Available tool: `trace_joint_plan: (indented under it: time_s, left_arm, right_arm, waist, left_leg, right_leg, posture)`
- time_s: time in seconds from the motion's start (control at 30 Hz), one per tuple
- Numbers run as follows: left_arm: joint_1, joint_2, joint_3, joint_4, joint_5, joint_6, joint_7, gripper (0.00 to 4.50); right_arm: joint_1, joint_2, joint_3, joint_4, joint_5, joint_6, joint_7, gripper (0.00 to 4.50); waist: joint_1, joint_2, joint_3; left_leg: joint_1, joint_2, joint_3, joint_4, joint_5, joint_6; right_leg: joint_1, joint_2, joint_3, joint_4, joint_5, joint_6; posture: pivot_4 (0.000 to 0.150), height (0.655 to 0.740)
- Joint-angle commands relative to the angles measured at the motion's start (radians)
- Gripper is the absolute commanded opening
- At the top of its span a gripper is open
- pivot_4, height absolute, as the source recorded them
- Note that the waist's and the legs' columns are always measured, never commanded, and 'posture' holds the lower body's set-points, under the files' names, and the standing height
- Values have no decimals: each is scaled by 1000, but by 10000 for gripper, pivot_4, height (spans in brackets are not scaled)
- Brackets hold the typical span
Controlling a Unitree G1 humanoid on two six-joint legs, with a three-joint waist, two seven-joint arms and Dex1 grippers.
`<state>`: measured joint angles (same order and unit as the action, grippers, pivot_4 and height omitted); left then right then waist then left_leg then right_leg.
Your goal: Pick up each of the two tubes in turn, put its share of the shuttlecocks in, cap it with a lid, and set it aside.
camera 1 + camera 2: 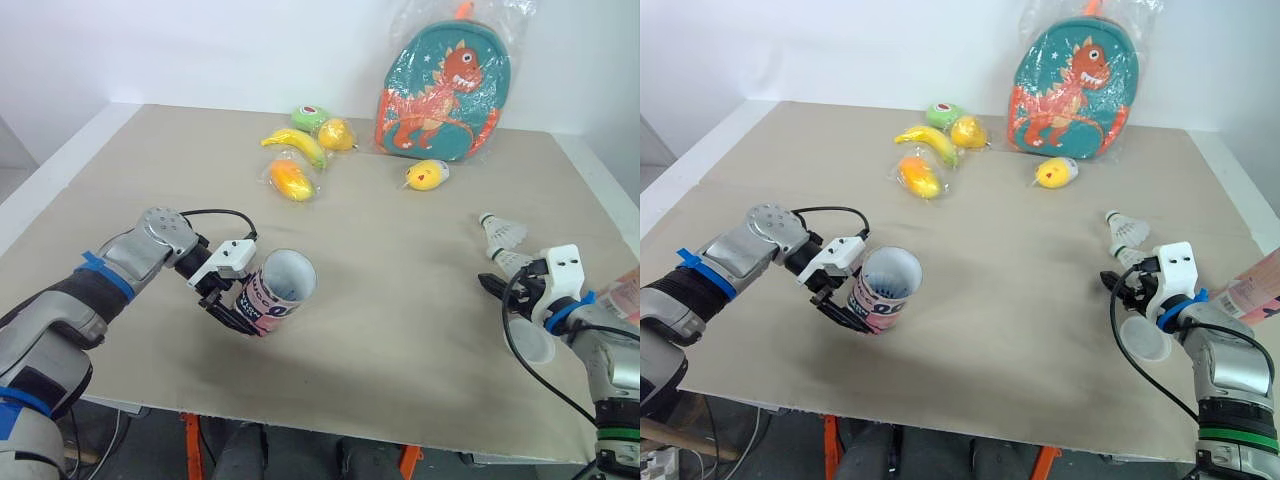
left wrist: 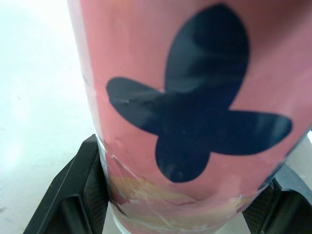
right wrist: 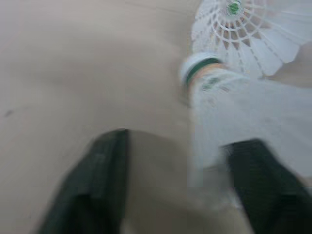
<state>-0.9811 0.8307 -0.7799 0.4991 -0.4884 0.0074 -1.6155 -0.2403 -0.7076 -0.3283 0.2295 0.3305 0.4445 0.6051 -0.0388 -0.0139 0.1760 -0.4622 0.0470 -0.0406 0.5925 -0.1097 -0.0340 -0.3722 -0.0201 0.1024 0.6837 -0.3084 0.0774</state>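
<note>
Pink tube (image 2: 195, 97) clamped between left fingers (image 2: 78, 195); right fingers (image 3: 92, 185) apart, perhaps straddling blurred shuttlecock (image 3: 229, 102).

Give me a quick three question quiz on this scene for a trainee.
1. True or false: the left gripper is shut on the tube.
2. What lies on the table just ahead of the open right gripper? A shuttlecocks, B scissors, C a cup.
3. Fill in: the backpack shows an orange ____.
Key: 1 true; 2 A; 3 dinosaur.
</note>
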Motion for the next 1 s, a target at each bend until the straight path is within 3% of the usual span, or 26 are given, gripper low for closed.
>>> trace_joint_plan:
  time_s: [0.03, 0.1, 0.17, 0.43, 0.63, 0.8, 1.0]
  left_arm:
    - [-1, 10, 37, -16, -4, 0, 1, 29632]
    - [-2, 9, 38, -14, -4, 0, 1, 29632]
    - [-1, 9, 39, -15, -4, -1, 1, 29632]
    - [-5, -3, 35, 4, 1, -11, 1, 29632]
    - [-21, -20, 22, 36, 5, -24, 1, 29632]
    - [-37, -32, 15, 51, -8, -6, 1, 29632]
    - [-43, -34, 13, 69, -7, 3, 1, 29632]
  right_arm:
    - [17, -11, -29, -28, 16, -17, 19, 13169]
    - [45, -23, -44, -69, 33, -5, 41, 4363]
    - [79, -43, -64, -117, 54, 9, 71, 80]
    - [137, -106, -110, -422, 196, 49, 206, 80]
    - [-27, -207, 168, -782, 246, 89, 356, 80]
    - [-247, -225, 366, -818, 168, 44, 452, 80]
    - [-525, -136, 536, -716, 51, -8, 500, 80]
  waist:
    - [0, 0, 0]
    - [0, 0, 0]
    - [2, 0, 0]
    - [-7, 1, 0]
    - [-9, 2, 2]
    - [-3, 1, 2]
    - [-6, 1, 3]
  left_leg:
    - [0, 0, 0, 0, 0, 0]
    - [0, 0, 0, 0, 0, 0]
    - [0, 0, 0, 0, 0, 0]
    - [0, 1, 0, 0, 0, 0]
    - [1, 2, -1, 0, 0, 0]
    - [-1, 1, -2, 1, 0, 0]
    - [-1, 1, -2, 0, 0, 0]
  right_leg:
    - [0, 0, 0, 0, 0, 0]
    - [0, 0, 0, 0, 0, 0]
    - [0, 0, 0, 0, 0, 0]
    - [0, 1, 0, 0, 0, 0]
    - [0, 2, 0, 1, 1, 0]
    - [0, 0, -2, 0, 0, 0]
    - [-2, 0, -3, 0, 0, -1]
  posture:
    - [1500, 7400]
    - [1500, 7400]
    - [1500, 7400]
    - [1500, 7400]
    - [1500, 7400]
    - [1500, 7400]
    - [1500, 7400]
